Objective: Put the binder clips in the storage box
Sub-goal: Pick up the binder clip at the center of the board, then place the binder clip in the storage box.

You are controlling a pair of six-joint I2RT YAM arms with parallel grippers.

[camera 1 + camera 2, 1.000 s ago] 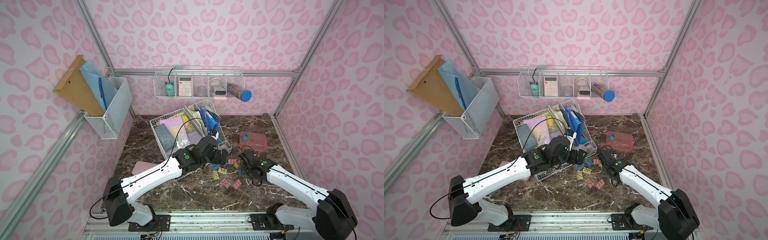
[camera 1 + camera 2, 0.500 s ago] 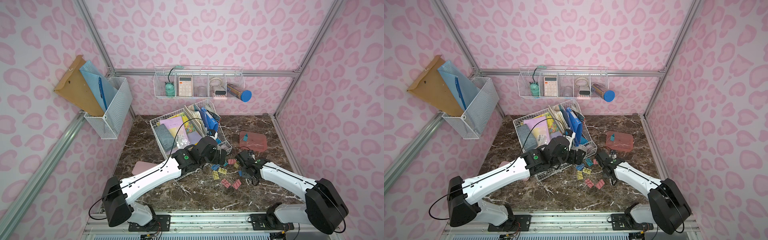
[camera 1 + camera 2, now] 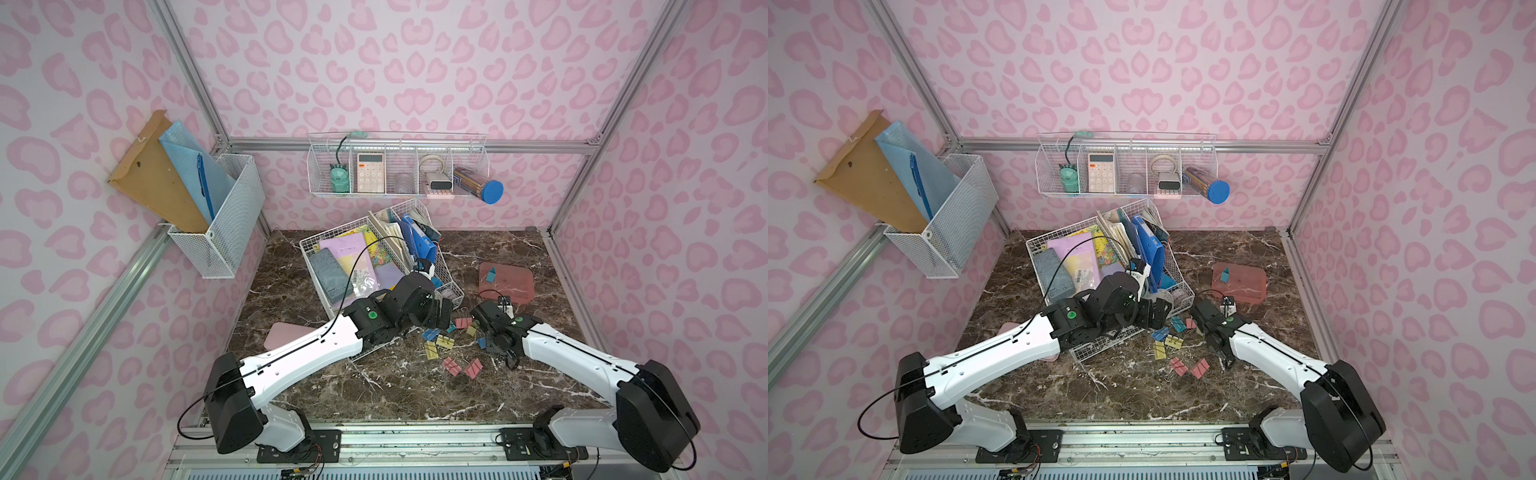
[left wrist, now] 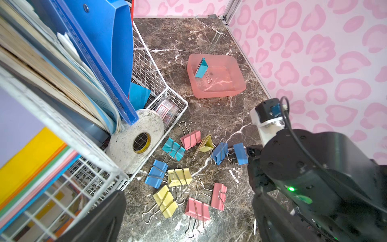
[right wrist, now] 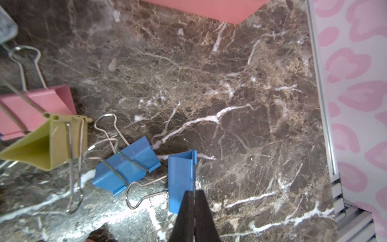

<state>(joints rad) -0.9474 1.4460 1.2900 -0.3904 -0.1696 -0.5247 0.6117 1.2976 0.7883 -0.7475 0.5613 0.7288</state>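
The left pincer [image 3: 441, 311] is held wide and empty at the near corner of the wire organiser [image 3: 332, 257], apparently so that the pile is left free. The binder clips [image 4: 179, 177] are scattered on the surface [image 4: 209, 42] just beside it. One blue clip [image 5: 181, 178] is pinched at its thin edge by the right pincer [image 5: 193, 197], closed tight, seemingly for lifting. The storage box [image 4: 217, 92] is set near, and one teal clip [image 4: 201, 68] is already held in it.

Eleven binder clips [image 4: 180, 177] are showing in the left wrist view: three pink, three blue, three yellow and two teal. Ten are lying on the marble table [image 4: 209, 113], and one teal clip [image 4: 201, 68] is sitting in the single storage box [image 4: 217, 92].
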